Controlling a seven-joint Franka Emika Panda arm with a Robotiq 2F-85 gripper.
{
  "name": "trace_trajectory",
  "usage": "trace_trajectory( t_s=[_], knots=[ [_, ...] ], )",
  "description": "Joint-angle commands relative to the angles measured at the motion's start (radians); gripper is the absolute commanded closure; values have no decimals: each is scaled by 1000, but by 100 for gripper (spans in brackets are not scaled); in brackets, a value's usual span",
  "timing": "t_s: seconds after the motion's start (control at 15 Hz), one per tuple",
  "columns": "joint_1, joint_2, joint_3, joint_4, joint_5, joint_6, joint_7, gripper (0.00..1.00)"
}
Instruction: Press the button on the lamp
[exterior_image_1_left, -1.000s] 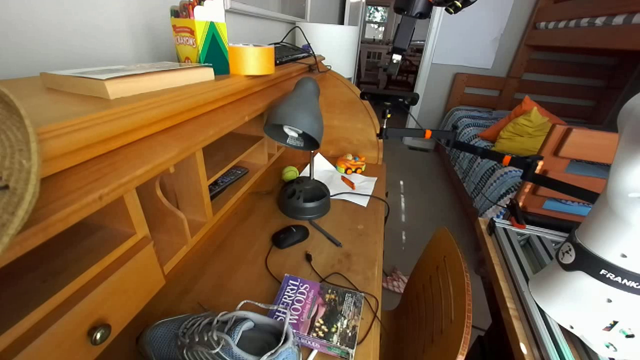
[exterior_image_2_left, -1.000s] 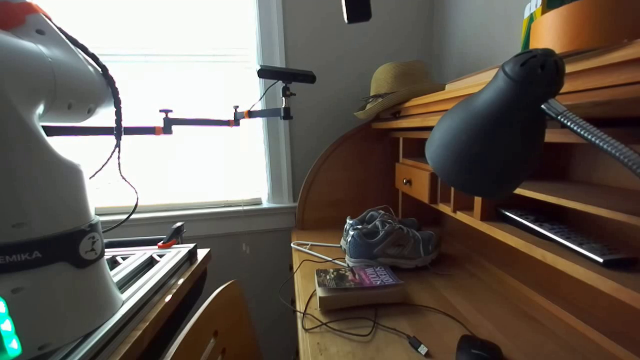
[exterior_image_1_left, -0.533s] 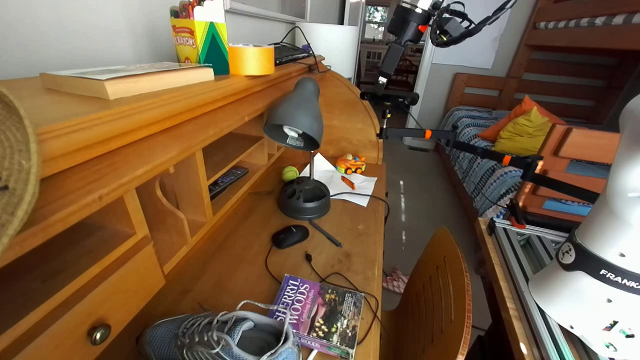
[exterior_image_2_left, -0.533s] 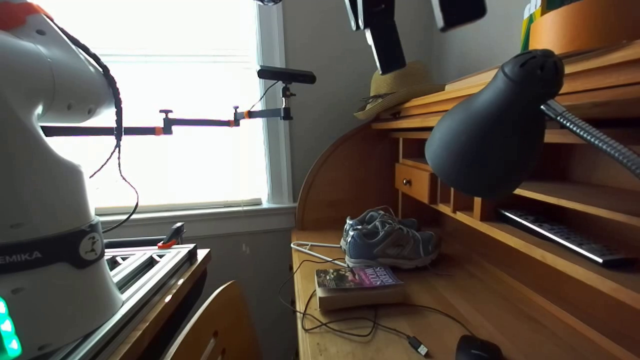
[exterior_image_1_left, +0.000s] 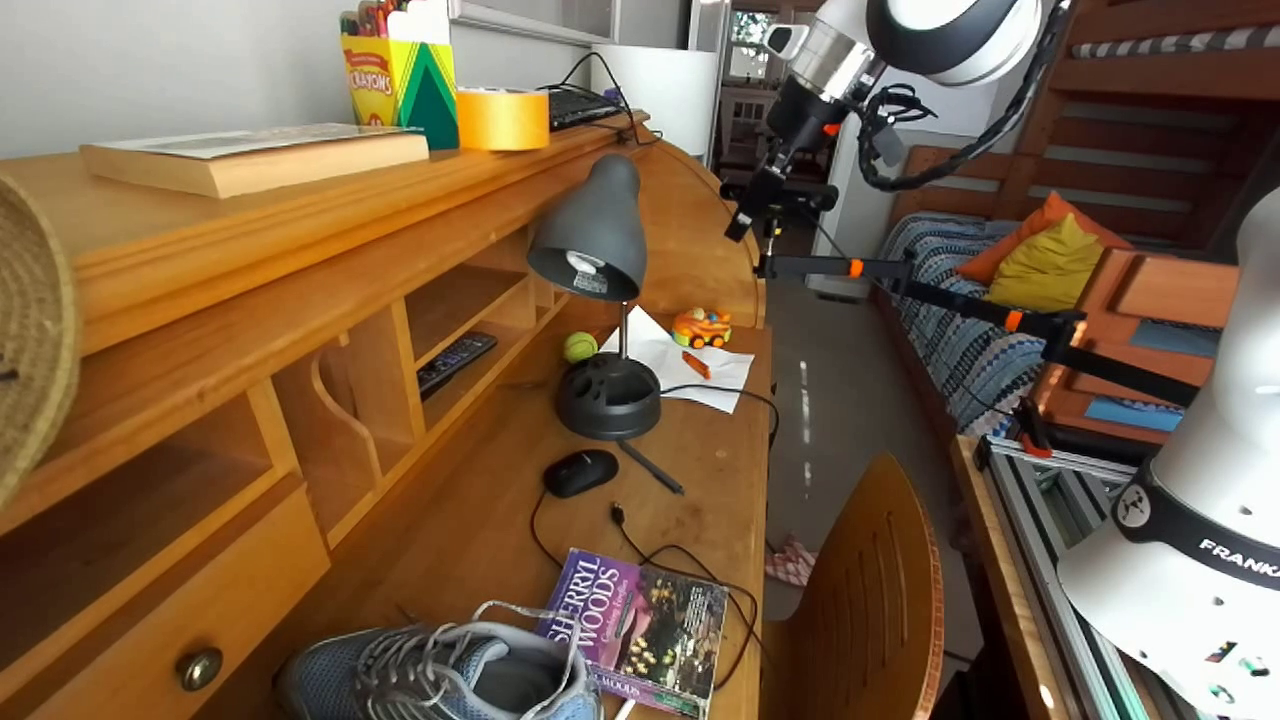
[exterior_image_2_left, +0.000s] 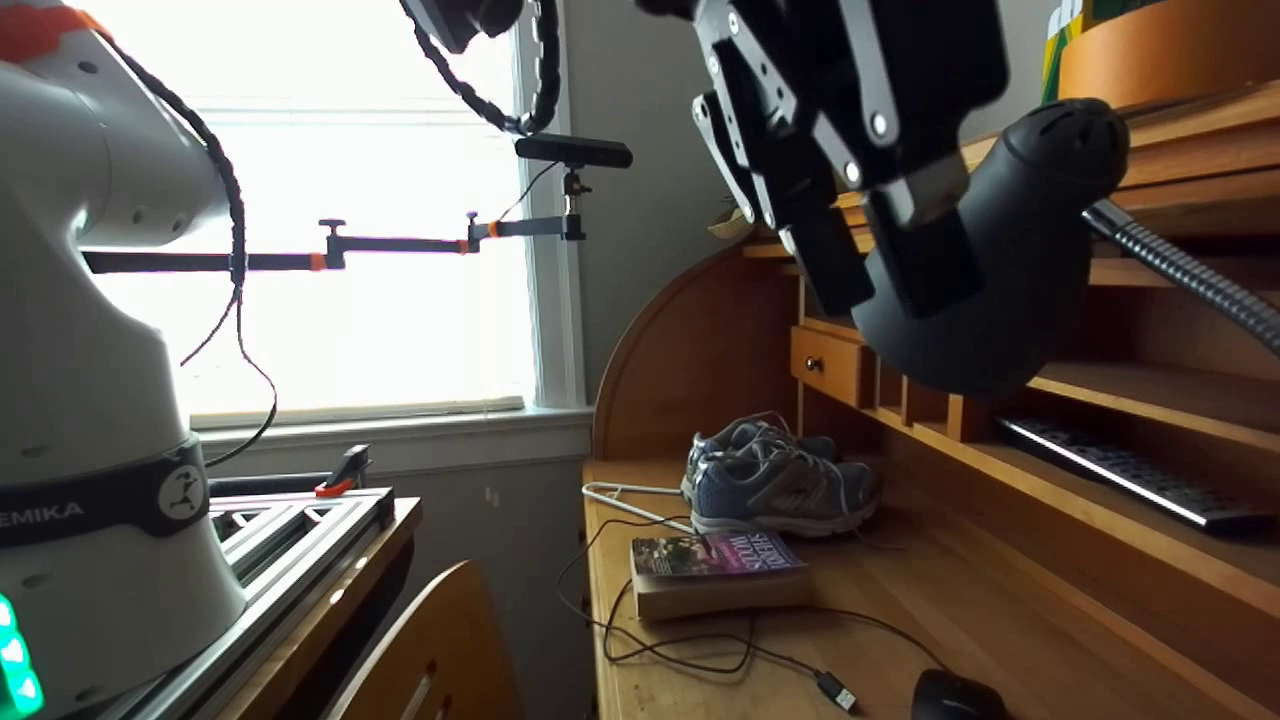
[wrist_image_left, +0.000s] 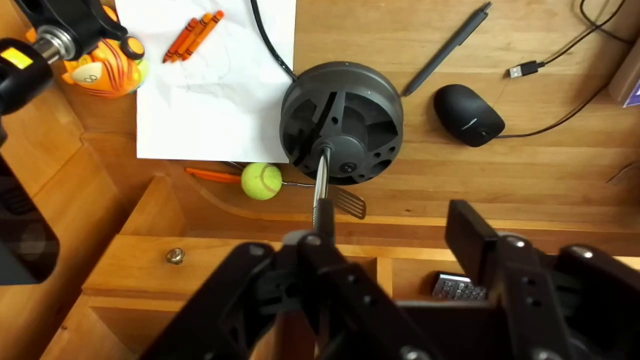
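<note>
Lamp (exterior_image_1_left: 610, 250) is stood upright on the desk (exterior_image_1_left: 715, 500), and in the wrist view a round button (wrist_image_left: 348, 167) is seen near six o'clock on its base (wrist_image_left: 345, 142). From that base, the computer mouse (wrist_image_left: 469, 116) is placed at three o'clock, the pen (wrist_image_left: 446, 50) at two and the tennis ball (wrist_image_left: 261, 181) at eight. The gripper (wrist_image_left: 392, 220) is held with its fingers (wrist_image_left: 467, 235) parted, and in an exterior view is seen at three o'clock, clear of the shade (exterior_image_1_left: 600, 220).
</note>
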Motion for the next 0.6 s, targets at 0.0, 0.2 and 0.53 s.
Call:
trace_trajectory(
  t_s=[0.0,0.2,0.53],
  knots=[
    [42,57,-1,-56,33,164,-6,71],
    [93,136,-19,-65,62,304,-6,93],
    [110,190,-13,-68,53,417,2,99]
  ],
)
